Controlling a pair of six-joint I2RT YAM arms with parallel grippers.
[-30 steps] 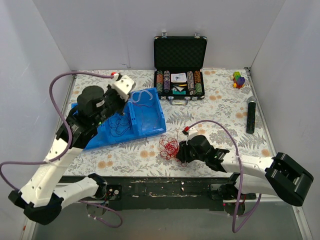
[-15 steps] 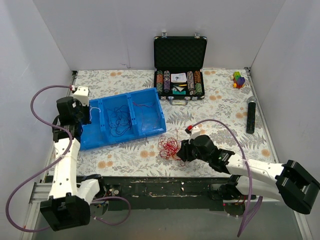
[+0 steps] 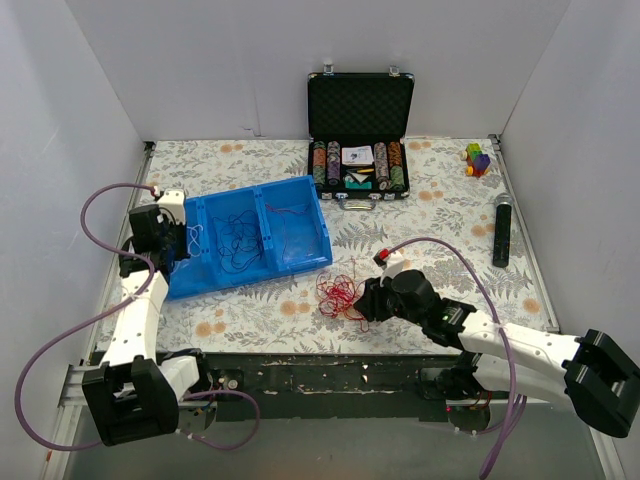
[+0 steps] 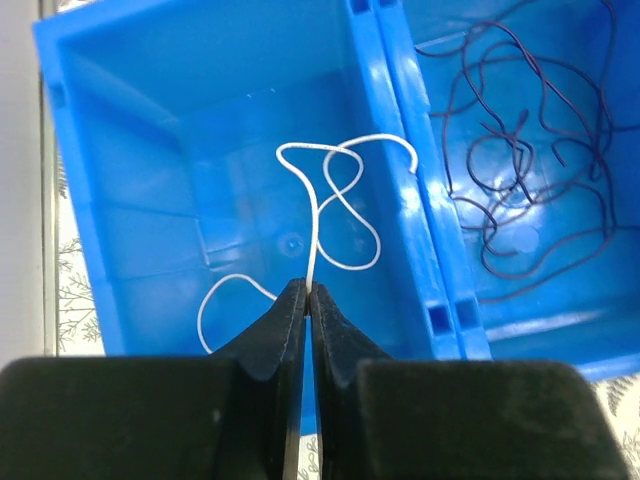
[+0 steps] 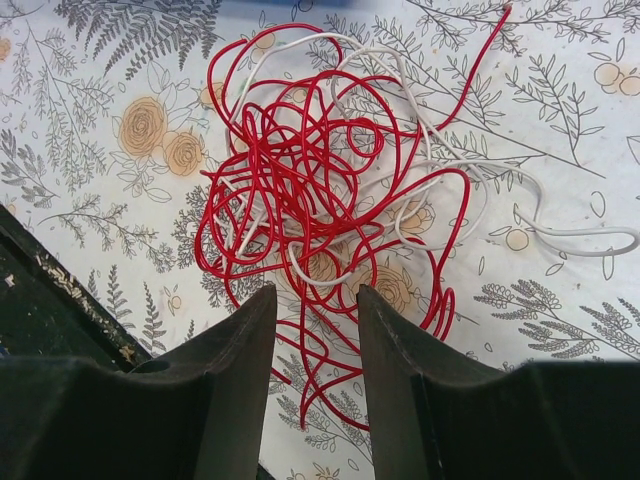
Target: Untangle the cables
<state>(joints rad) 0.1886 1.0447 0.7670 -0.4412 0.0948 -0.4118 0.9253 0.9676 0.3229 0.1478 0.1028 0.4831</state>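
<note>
A tangle of red cable with white cable threaded through it lies on the floral table; it fills the right wrist view. My right gripper is open, just short of the tangle. My left gripper is shut on a white cable that loops into the left compartment of the blue bin. A dark navy cable lies in the middle compartment, and a thin red one in the right compartment.
An open black case of poker chips stands at the back. Coloured blocks and a black cylinder lie at the right. The black table edge runs close below the tangle.
My left arm has swung from over the bin down to its left end, holding the white cable at the left compartment. My right gripper has barely moved by the red tangle.
</note>
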